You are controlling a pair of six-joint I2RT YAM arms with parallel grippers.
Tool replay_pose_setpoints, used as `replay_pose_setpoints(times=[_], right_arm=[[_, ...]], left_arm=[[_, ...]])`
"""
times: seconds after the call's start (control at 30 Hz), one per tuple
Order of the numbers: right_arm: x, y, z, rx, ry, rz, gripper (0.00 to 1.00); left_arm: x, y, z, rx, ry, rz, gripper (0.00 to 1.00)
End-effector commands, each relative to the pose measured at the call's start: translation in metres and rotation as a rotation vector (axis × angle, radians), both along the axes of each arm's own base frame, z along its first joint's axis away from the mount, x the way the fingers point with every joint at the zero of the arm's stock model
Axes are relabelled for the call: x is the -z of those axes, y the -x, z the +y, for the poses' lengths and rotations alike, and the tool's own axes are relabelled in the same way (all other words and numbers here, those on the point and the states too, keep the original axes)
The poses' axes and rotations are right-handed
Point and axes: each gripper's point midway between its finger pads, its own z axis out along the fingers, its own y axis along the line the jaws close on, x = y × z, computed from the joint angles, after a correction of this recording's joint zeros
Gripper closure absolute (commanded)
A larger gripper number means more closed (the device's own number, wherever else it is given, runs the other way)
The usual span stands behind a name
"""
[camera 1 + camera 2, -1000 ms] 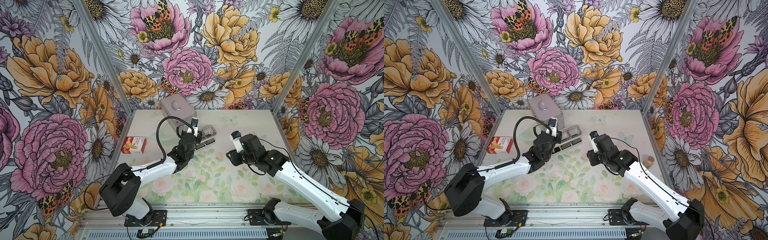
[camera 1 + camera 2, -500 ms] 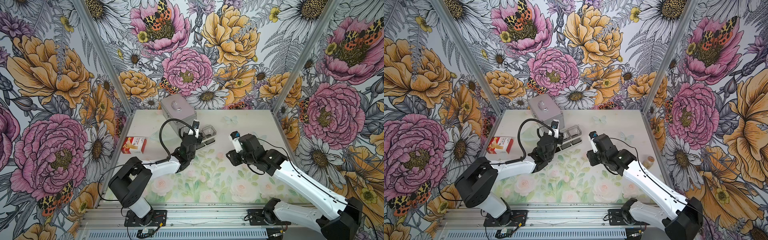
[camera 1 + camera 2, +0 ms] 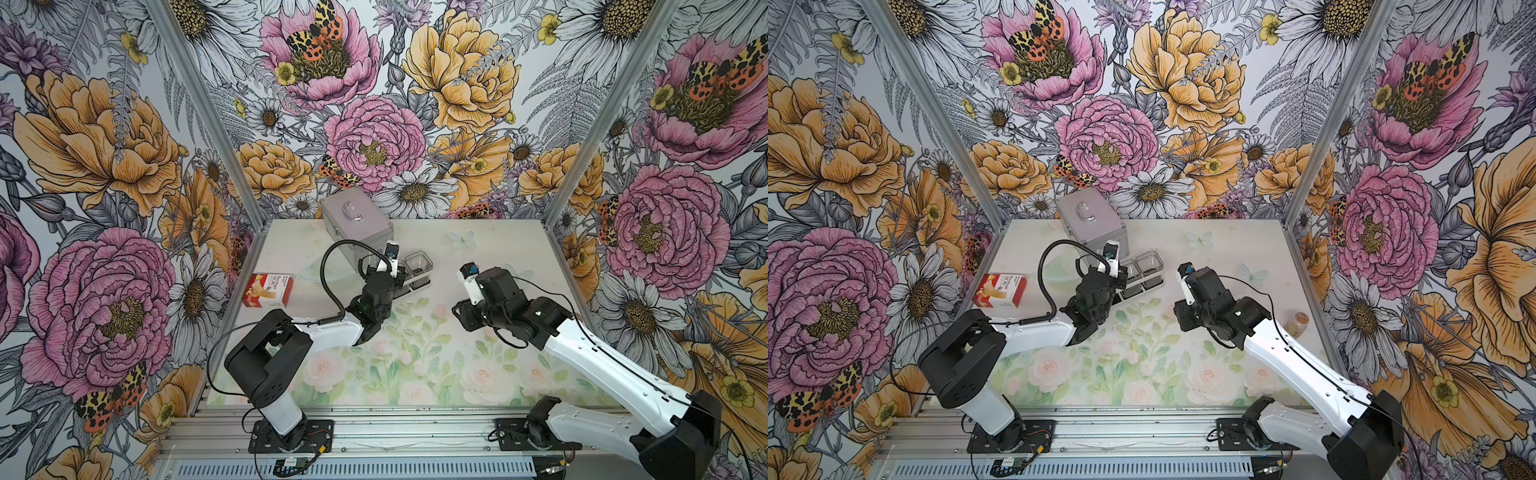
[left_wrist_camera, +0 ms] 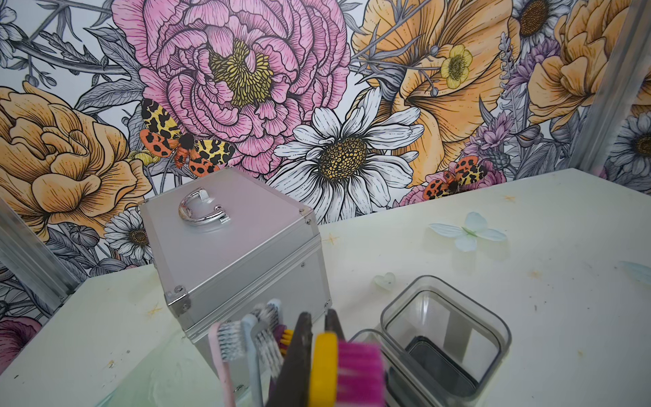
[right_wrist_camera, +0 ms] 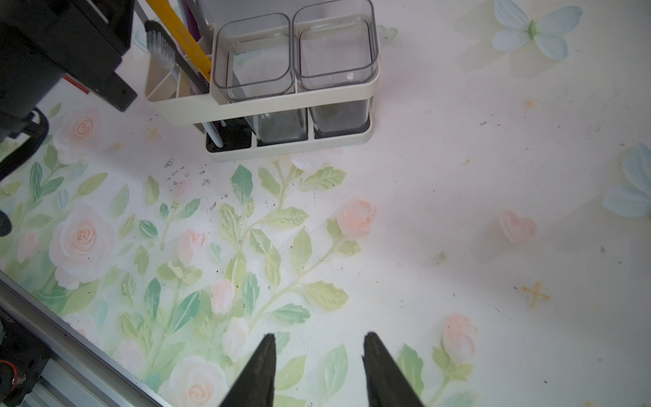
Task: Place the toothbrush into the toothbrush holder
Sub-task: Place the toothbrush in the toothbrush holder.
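The toothbrush holder (image 5: 292,102) is a white caddy with a black base and two clear cups; in both top views it stands mid-table (image 3: 417,270) (image 3: 1148,268). Its open compartment holds several toothbrushes (image 4: 225,343). My left gripper (image 4: 318,322) hovers over that compartment, shut on a yellow toothbrush (image 4: 324,366) with pink bristles. The yellow handle (image 5: 179,38) slants down into the compartment. My right gripper (image 5: 318,338) is open and empty, well above the mat in front of the holder.
A silver metal case (image 3: 355,220) (image 4: 232,246) stands just behind the holder. A red and white box (image 3: 268,289) lies at the left edge. A small amber jar (image 3: 1298,322) sits by the right wall.
The left arm's shoulder and elbow have swung to the right while its gripper has stayed over the holder, still shut on the toothbrush. The right arm has not moved.
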Motion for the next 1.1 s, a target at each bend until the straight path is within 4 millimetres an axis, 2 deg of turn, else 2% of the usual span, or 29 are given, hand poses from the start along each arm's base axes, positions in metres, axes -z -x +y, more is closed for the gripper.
replay_pose_setpoints(times=[0.0, 0.07, 0.13, 0.23, 0.57, 0.67, 0.87, 1.07], right_arm=[[-0.012, -0.004, 0.001, -0.004, -0.019, -0.029, 0.57], [-0.013, -0.003, 0.001, -0.002, -0.02, -0.031, 0.57], [-0.014, -0.003, 0.001, -0.004, -0.023, -0.034, 0.57], [-0.014, -0.002, 0.0, -0.004, -0.025, -0.033, 0.57], [-0.015, 0.0, -0.001, -0.004, -0.031, -0.038, 0.57], [-0.016, 0.0, -0.002, -0.002, -0.032, -0.04, 0.57], [-0.016, -0.002, -0.002, -0.002, -0.028, -0.044, 0.57], [-0.019, -0.003, -0.001, -0.009, -0.026, -0.055, 0.56]], left_arm=[[0.003, -0.004, 0.007, -0.028, 0.036, -0.007, 1.0], [0.003, -0.004, 0.007, -0.029, 0.039, -0.007, 0.98], [0.002, -0.003, 0.008, -0.029, 0.041, -0.008, 0.86], [0.003, -0.003, 0.008, -0.03, 0.039, -0.007, 0.77], [0.005, -0.003, 0.005, -0.022, 0.038, -0.002, 0.69], [0.002, -0.001, 0.004, -0.015, 0.041, -0.007, 0.57], [-0.018, 0.008, -0.003, 0.019, 0.035, -0.048, 0.44], [-0.037, 0.014, -0.01, 0.046, 0.028, -0.085, 0.35]])
